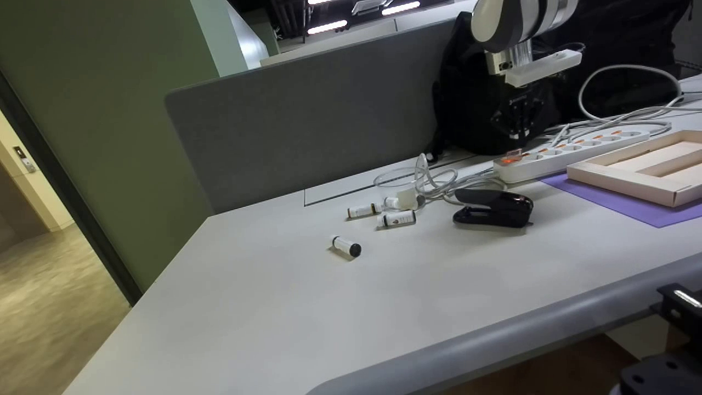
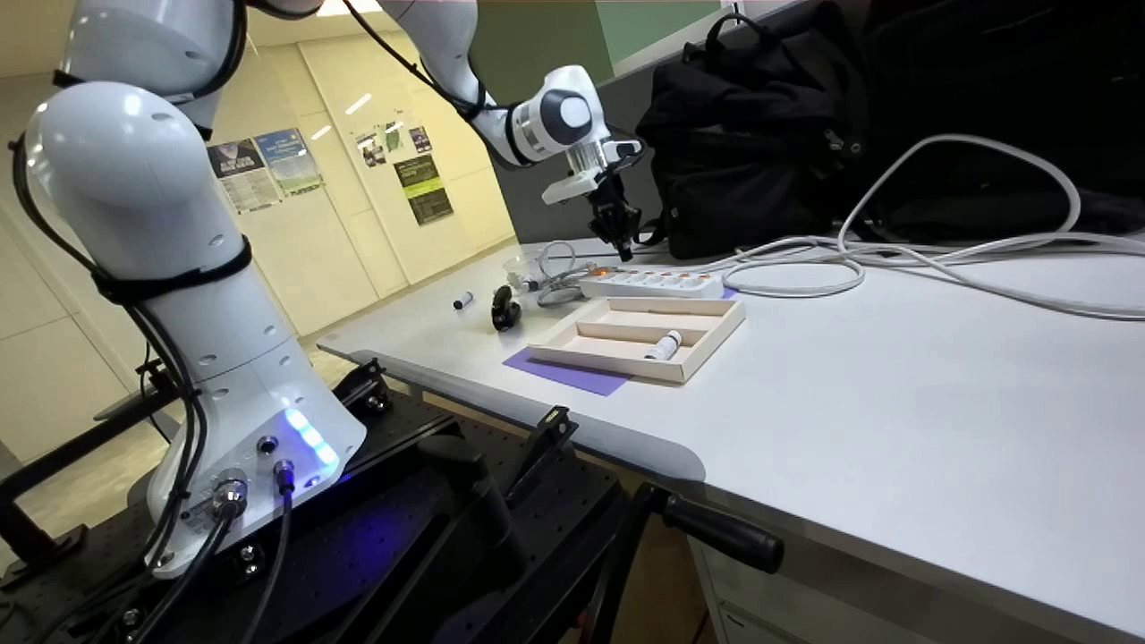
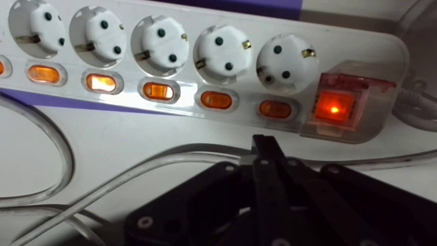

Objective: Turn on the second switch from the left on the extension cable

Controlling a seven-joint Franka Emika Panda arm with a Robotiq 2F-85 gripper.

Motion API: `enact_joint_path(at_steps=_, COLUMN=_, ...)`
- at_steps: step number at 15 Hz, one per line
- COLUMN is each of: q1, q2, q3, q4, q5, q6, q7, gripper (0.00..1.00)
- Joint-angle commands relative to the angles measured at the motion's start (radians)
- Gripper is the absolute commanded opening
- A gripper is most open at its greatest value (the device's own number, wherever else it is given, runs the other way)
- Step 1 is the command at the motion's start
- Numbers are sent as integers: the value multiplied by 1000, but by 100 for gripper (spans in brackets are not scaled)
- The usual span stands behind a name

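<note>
The extension cable is a long white strip with round sockets, lying on the table in both exterior views [image 1: 529, 173] [image 2: 640, 289] and filling the top of the wrist view [image 3: 358, 48]. A square switch [image 3: 334, 106] under a raised clear red cover glows red-orange at its right end there, the left end in both exterior views. Beside it is an orange oval switch [image 3: 275, 109], dark, in a row of several; some others look bright, perhaps from glare. My gripper [image 3: 262, 138] is shut and empty, fingertips beside the strip's edge, above the table, also in both exterior views [image 1: 519, 131] [image 2: 625, 253].
White cords [image 3: 170, 159] loop behind the strip. A pale wooden tray [image 1: 620, 181] lies on a purple mat [image 1: 609, 203] in front. A black stapler [image 1: 493, 208], small bottles [image 1: 397, 218] and a clear cup [image 1: 396, 186] lie nearby. A black backpack [image 2: 742, 143] stands behind.
</note>
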Motion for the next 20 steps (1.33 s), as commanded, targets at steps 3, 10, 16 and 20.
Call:
enact_joint_path(at_steps=3, q1=-2, q2=46, q3=4, q4=84, q5=47, q6=-86, q7=9, gripper=0)
enact_joint_path(at_steps=10, q1=0, q2=44, q3=-1, q4=118, q5=51, q6=-182, q7=15, gripper=0)
enact_joint_path(at_steps=16, q1=4, q2=55, q3=-3, q4=123, q5=49, q6=-195, q7=19, gripper=0)
enact_joint_path(at_steps=20, q1=7, q2=65, q3=-8, q4=118, q5=44, q6=-193, q7=23, gripper=0)
